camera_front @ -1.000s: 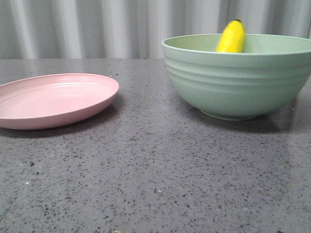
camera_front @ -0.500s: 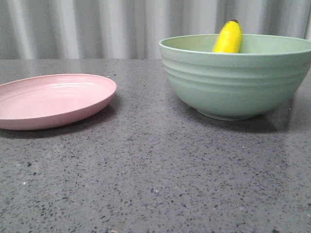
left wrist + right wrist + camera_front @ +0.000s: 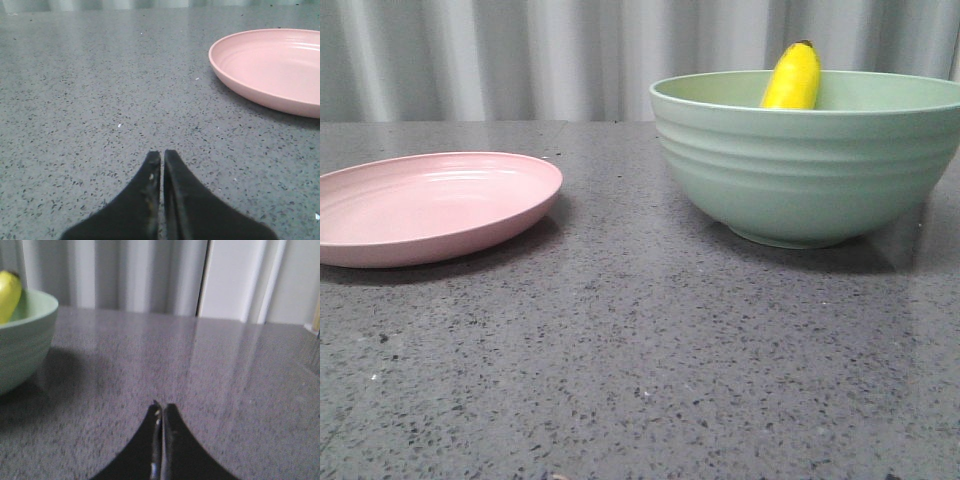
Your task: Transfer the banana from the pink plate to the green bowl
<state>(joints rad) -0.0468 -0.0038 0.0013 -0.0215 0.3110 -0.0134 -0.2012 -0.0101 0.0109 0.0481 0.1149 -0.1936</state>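
The yellow banana (image 3: 794, 78) leans upright inside the mint-green bowl (image 3: 800, 170) at the right of the front view, its dark tip above the rim. It also shows in the right wrist view (image 3: 9, 295) inside the bowl (image 3: 20, 345). The pink plate (image 3: 430, 205) lies bare at the left; it also shows in the left wrist view (image 3: 272, 67). My left gripper (image 3: 162, 154) is shut and empty over the table, apart from the plate. My right gripper (image 3: 163, 406) is shut and empty, apart from the bowl. Neither gripper shows in the front view.
The grey speckled tabletop (image 3: 640, 360) spreads in front of the plate and bowl. A pale pleated curtain (image 3: 520, 60) hangs behind the table. A white panel (image 3: 235, 280) stands beyond the table's far edge in the right wrist view.
The front view shifts slightly from side to side between frames; the banana, bowl and plate keep their places relative to one another.
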